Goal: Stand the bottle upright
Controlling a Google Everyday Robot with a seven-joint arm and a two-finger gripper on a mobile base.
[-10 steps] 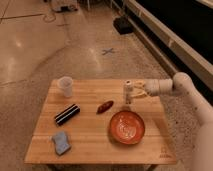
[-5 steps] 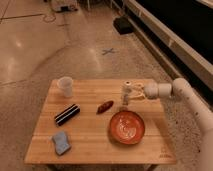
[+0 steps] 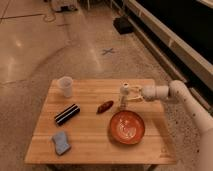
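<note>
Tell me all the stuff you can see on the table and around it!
bottle: one, whitish-cream with a white cap, standing upright near the table's right rear.
cup: one, translucent white, left rear corner.
dark bar-shaped object: one, black with pale stripes, left of centre.
small reddish-brown item: one, middle of the table.
bowl: one, orange-red with a pale pattern, front right.
blue-grey sponge: one, front left.
table: one, light wood.
floor mark: one, blue cross, behind the table.
gripper: one, whitish, at the bottle's right side, on the arm reaching in from the right.
</note>
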